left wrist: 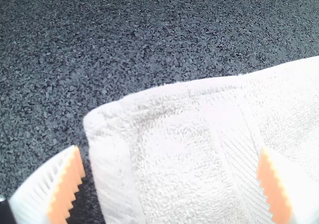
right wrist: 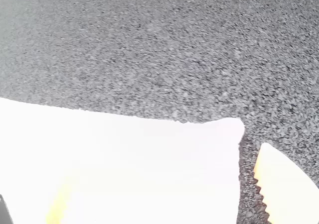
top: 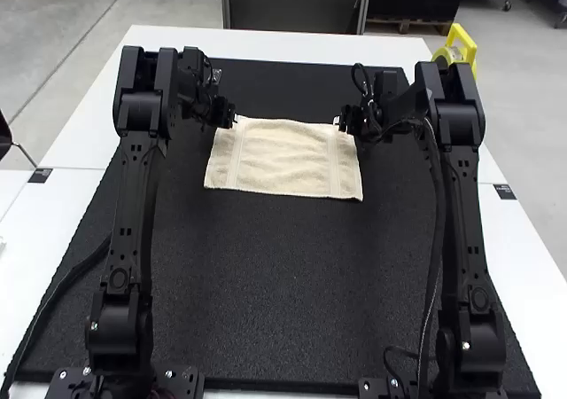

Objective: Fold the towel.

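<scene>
Cream towel (top: 288, 160) seemingly awaiting grasping
Left gripper (left wrist: 169, 151), right gripper (right wrist: 164, 163) are gaping at its ten, two o'clock; pinching likely following.

No txt, nos., brands or signs legible in any view. High view: two small, flat, black rectangular patches, poss. labels, on the white, smooth-topped table (top: 75, 151): the L patch (top: 39, 176) lies L of the large, dark, rough-textured mat (top: 266, 284), the R patch (top: 505, 191) lies R of it, both apart from it. Any print on either is too small to read.
</scene>
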`<state>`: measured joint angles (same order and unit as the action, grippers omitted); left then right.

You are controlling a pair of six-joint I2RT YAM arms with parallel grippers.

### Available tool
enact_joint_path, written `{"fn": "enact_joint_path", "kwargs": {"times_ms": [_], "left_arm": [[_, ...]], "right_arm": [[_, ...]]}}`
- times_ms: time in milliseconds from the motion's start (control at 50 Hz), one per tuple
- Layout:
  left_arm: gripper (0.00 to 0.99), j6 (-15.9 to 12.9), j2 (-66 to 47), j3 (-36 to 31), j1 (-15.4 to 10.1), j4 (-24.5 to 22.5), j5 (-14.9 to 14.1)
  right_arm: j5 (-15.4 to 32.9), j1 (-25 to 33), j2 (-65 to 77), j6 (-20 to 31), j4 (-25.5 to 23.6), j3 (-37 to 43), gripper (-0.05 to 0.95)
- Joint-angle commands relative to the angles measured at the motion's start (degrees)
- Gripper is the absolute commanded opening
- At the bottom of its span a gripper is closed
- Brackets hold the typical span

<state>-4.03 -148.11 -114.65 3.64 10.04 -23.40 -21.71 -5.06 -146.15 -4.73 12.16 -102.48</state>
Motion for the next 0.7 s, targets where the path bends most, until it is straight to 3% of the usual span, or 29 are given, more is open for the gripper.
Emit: {"fn": "enact_joint_path", "kwargs": {"times_ms": [0, 40, 240, 340, 460, 560, 680], "left_arm": [[0.77, -0.1, -1.48, -1.98, -0.12, -0.55, 0.55], [0.741, -0.1, -1.48, -1.98, -0.04, -0.55, 0.55], [0.739, -0.01, -1.65, -2.07, -0.04, -0.55, 0.63], [0.736, -0.01, -1.92, -1.98, 0.05, -0.55, 1.25], [0.682, 0.08, -2.18, -1.98, 0.14, -0.55, 1.16], [0.605, 0.08, -2.53, -1.98, 0.14, -0.46, 1.25], [0.603, 0.25, -2.97, -1.98, 0.23, -0.55, 2.04]], "right_arm": [[-1.22, -0.48, -1.51, -0.72, -0.21, -1.06, 0.78], [-1.31, -0.39, -1.51, -0.63, -0.21, -1.06, 0.7], [-2.54, -0.13, -1.69, -0.54, -0.3, -0.88, 0.58], [-2.81, -0.13, -1.69, -0.63, -0.47, -0.88, 0.58], [-4.04, -0.04, -1.77, -0.54, -0.83, -0.88, 0.49], [-4.12, 0.05, -1.86, -0.54, -0.91, -0.88, 0.48], [-4.21, 0.14, -1.86, -0.54, -1.0, -0.71, 0.48]]}}
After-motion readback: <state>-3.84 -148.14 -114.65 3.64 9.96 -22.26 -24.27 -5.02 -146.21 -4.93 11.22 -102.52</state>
